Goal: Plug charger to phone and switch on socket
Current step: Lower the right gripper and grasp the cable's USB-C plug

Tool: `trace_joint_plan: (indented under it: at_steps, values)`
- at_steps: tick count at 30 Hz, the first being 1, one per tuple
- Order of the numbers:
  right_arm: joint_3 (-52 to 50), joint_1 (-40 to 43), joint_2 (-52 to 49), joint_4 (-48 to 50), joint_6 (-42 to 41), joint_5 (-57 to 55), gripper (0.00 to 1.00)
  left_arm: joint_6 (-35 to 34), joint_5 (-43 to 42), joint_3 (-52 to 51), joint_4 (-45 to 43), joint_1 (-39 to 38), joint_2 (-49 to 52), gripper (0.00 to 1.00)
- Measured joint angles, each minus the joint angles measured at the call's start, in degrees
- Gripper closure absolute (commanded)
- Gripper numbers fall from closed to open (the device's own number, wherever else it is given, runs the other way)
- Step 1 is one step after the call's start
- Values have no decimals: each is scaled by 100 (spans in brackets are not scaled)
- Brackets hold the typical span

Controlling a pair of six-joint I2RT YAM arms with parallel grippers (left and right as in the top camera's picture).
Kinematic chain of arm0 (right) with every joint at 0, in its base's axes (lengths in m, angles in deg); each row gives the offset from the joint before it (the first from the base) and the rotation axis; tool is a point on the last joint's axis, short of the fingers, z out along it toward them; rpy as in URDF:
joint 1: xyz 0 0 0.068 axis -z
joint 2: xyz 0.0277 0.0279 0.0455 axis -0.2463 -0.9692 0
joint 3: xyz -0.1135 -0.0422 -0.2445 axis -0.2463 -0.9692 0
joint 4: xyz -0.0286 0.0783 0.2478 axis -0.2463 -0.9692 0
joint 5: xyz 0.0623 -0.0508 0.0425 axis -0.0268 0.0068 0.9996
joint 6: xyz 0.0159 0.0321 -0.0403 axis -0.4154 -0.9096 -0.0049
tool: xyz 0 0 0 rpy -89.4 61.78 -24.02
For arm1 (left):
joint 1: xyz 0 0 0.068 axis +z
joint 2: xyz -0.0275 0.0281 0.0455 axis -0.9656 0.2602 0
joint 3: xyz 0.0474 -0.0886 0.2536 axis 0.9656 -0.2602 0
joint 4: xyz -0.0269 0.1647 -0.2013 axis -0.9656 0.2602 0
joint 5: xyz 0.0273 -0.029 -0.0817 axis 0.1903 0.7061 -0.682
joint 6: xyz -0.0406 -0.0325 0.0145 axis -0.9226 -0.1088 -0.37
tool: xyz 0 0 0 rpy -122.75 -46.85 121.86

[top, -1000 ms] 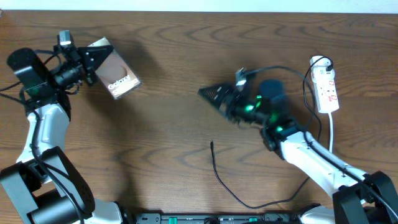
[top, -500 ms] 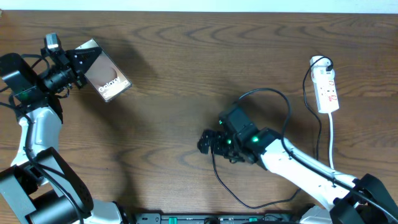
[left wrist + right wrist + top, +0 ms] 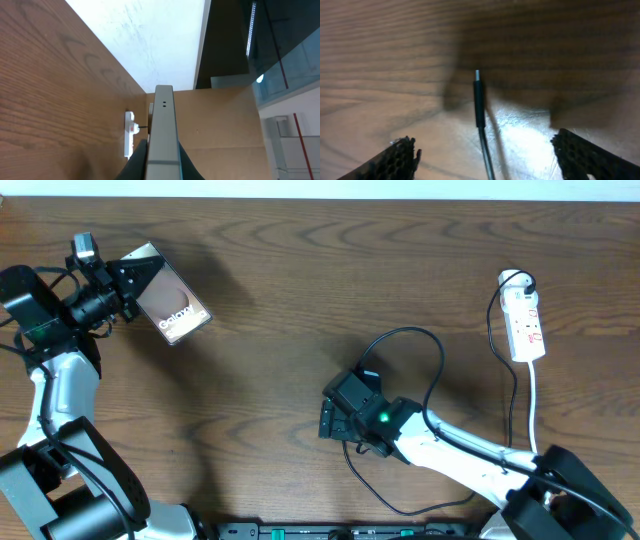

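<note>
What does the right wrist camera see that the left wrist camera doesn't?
Only the right wrist view shows the charger's free tip, lying on the table between the fingers of the open right gripper. Only the left wrist view shows the phone, seen edge-on and clamped in the left gripper, with the socket far across the table. Both views show the brown wooden table.

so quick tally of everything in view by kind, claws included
phone: 1
charger cable: 1
power strip: 1
claws: 2, left claw and right claw
total: 5
</note>
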Motion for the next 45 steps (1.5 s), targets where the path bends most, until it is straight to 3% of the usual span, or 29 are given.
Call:
trace_joint_plan:
  at_steps: [5, 8, 17, 23, 30, 39, 44, 45]
  values:
    - [278, 22, -245, -122, 197, 13, 28, 59, 0, 0, 0, 0, 0, 93]
    - [645, 24, -503, -358, 313, 22, 39, 61, 2, 0, 0, 0, 0, 93]
    - [1620, 52, -1410, -1196, 459, 85, 43, 61, -4, 0, 2, 0, 0, 93]
    - [1633, 55, -1421, -1279, 487, 83, 64, 61, -24, 0, 2, 0, 0, 93]
    - [1633, 55, -1421, -1318, 466, 83, 99, 61, -42, 0, 2, 0, 0, 93]
    - [1637, 55, -1421, -1381, 459, 103, 99, 61, -42, 0, 2, 0, 0, 92]
    - [1637, 55, -1421, -1394, 433, 122, 64, 61, -44, 0, 0, 0, 0, 92]
    - [1637, 55, -1421, -1405, 452, 120, 61, 61, -42, 0, 2, 0, 0, 92]
